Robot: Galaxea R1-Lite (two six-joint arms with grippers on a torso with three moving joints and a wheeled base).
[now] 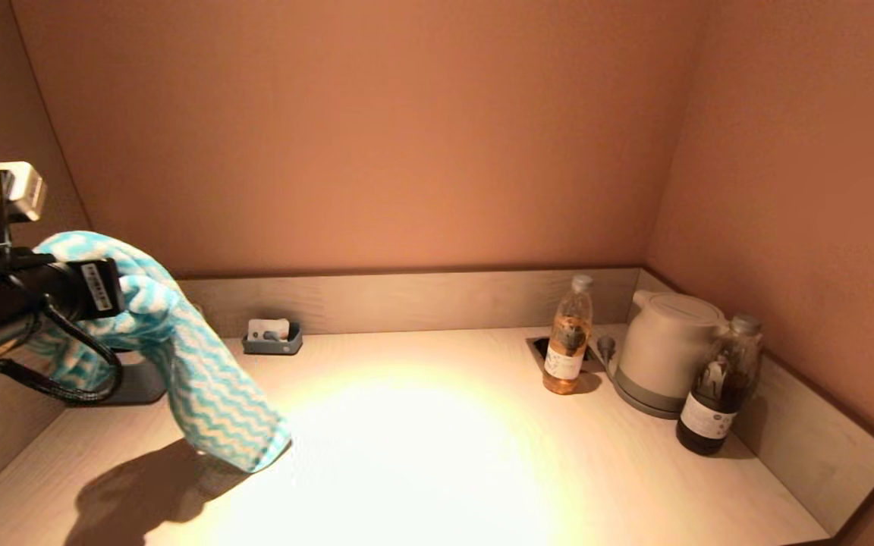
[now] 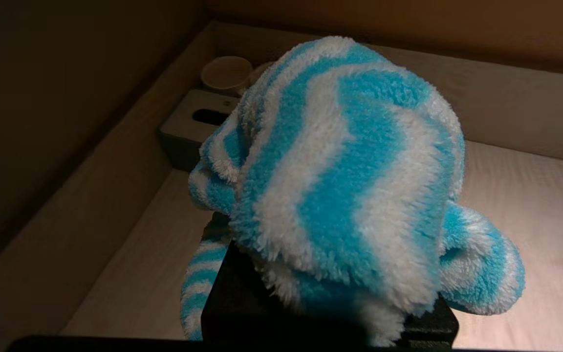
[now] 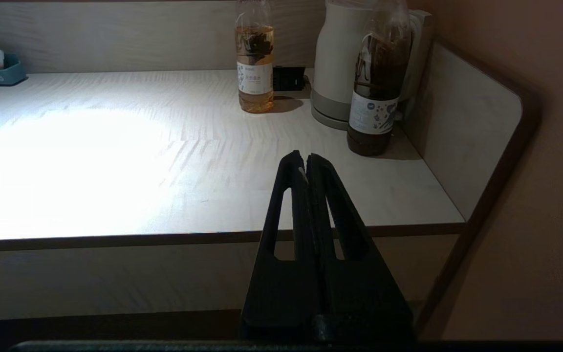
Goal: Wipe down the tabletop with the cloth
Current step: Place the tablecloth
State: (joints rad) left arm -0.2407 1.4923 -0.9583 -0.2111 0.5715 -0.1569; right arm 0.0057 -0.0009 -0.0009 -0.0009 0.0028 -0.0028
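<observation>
The cloth (image 1: 194, 379) is fluffy with blue and white zigzag stripes. It hangs from my left gripper (image 1: 132, 294), which is raised above the left side of the pale wooden tabletop (image 1: 422, 455). The cloth's lower end dangles just above the surface. In the left wrist view the cloth (image 2: 340, 171) drapes over the fingers and hides them. My right gripper (image 3: 306, 159) is shut and empty, held in front of the table's front edge toward the right. It is out of the head view.
An amber bottle (image 1: 567, 337), a white kettle (image 1: 664, 353) and a dark bottle (image 1: 718, 387) stand at the back right. A small grey tray (image 1: 273, 337) sits at the back wall. A dark box (image 2: 198, 122) and a cup (image 2: 226, 73) stand in the back left corner.
</observation>
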